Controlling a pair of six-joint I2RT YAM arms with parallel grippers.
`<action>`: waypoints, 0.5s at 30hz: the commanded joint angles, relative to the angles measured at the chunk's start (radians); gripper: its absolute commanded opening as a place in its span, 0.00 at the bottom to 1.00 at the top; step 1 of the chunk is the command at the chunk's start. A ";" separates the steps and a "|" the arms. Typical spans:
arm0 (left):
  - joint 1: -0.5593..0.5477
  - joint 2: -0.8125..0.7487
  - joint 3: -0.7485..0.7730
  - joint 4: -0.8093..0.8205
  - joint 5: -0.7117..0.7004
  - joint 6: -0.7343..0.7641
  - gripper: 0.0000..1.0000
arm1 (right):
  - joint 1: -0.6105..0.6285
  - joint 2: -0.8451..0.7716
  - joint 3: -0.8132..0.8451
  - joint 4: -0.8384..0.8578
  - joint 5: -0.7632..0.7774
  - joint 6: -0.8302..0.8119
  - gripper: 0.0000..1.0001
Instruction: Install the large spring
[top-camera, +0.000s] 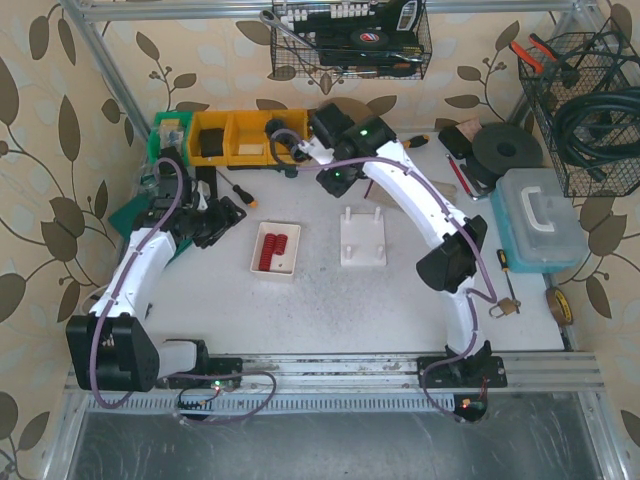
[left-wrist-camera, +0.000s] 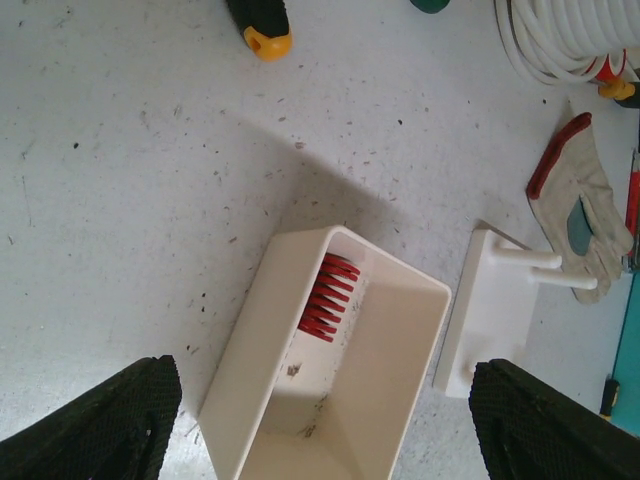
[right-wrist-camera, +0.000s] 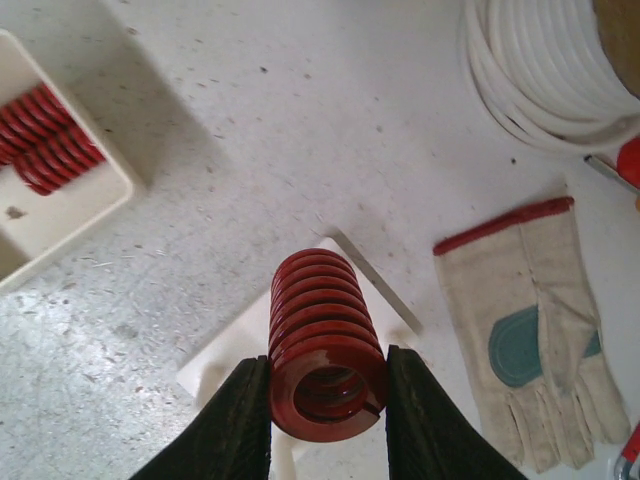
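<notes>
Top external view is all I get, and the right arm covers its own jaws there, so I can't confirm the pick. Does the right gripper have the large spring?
Observer: Yes. In the right wrist view the right gripper is shut on a large red spring, with one jaw on each side of it.
Operator: Is it lined up with the fixture?
Observer: The white fixture shows directly behind the spring, but the spring hides some of the pegs, so I can't tell alignment.
Operator: And the left arm?
Observer: The left gripper is open and empty. It looks down on the tray, which holds red springs.
</notes>
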 joint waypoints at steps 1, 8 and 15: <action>-0.009 -0.018 0.034 0.010 -0.013 0.036 0.83 | -0.051 0.023 -0.014 -0.023 0.017 0.014 0.00; -0.012 -0.008 0.027 0.026 -0.007 0.051 0.83 | -0.093 0.080 -0.039 0.017 0.013 -0.005 0.00; -0.014 0.014 0.024 0.044 0.001 0.059 0.83 | -0.121 0.135 -0.046 0.044 0.008 -0.023 0.00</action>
